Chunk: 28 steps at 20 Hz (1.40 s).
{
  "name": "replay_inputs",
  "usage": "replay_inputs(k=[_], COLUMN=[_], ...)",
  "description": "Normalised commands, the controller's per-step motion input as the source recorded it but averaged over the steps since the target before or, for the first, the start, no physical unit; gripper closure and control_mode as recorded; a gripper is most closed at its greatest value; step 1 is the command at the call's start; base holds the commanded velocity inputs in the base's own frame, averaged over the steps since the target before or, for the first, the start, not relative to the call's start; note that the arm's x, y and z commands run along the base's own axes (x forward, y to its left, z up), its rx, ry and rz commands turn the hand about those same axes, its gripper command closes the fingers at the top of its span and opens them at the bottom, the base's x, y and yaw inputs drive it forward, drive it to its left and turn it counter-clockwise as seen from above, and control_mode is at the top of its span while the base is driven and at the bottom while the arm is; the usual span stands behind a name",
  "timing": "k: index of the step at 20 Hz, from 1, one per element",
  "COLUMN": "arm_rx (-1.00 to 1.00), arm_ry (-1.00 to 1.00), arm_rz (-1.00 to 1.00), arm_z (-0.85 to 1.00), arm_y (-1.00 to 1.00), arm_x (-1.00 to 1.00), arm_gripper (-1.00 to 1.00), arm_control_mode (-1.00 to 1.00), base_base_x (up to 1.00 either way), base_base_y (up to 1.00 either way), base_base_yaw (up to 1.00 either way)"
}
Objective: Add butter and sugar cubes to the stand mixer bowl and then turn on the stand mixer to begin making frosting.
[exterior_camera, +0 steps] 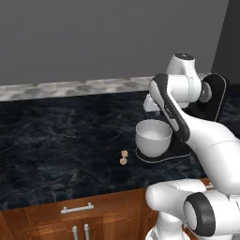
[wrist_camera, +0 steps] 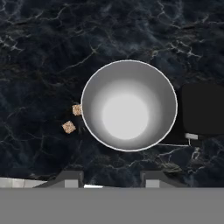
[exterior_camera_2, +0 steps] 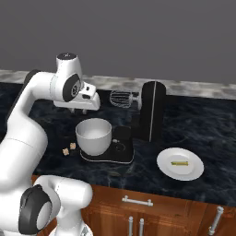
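Loading step, not yet begun: bowl empty, ingredients on the counter

The stand mixer bowl (wrist_camera: pixel 129 105) is seated on the stand mixer (exterior_camera_2: pixel 150 113) base; fingers (wrist_camera: pixel 72 178) are held above it, parted, nothing gripped. Two sugar cubes (wrist_camera: pixel 68 127) lie on the counter (exterior_camera: pixel 56 140) just beside the bowl; butter (exterior_camera_2: pixel 180 162) rests on a plate (exterior_camera_2: pixel 166 170) well apart. A descent onto a cube is judged the next requirement

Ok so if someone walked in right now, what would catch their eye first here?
Probably the white robot arm reaching over the dark marble counter, its gripper hanging straight above the empty pale bowl on the black stand mixer. Next, two small tan sugar cubes lie on the counter beside the bowl, and a white plate with a yellowish stick of butter sits to the mixer's right.
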Motion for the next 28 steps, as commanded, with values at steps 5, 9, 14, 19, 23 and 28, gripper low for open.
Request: replay_inputs(k=[5,9,14,19,23,28], arm_rx=[0.00,0.00,0.00,0.00,0.00,0.00], arm_ry=[0.00,0.00,0.00,0.00,0.00,0.00], arm_rz=[0.00,0.00,0.00,0.00,0.00,0.00], arm_z=[0.00,0.00,0.00,0.00,0.00,0.00], arm_y=[0.00,0.00,0.00,0.00,0.00,0.00], arm_x=[0.00,0.00,0.00,0.00,0.00,0.00], arm_gripper=[-1.00,-1.00,-1.00,-1.00,-1.00,-1.00], arm_control_mode=[1.00,1.00,1.00,1.00,1.00,1.00], base_base_x=[0.02,0.30,0.41,0.42,0.46,0.72], base_base_y=[0.11,0.51,0.44,0.32,0.43,0.40], base_base_yaw=[0.00,0.00,0.00,0.00,0.00,0.00])
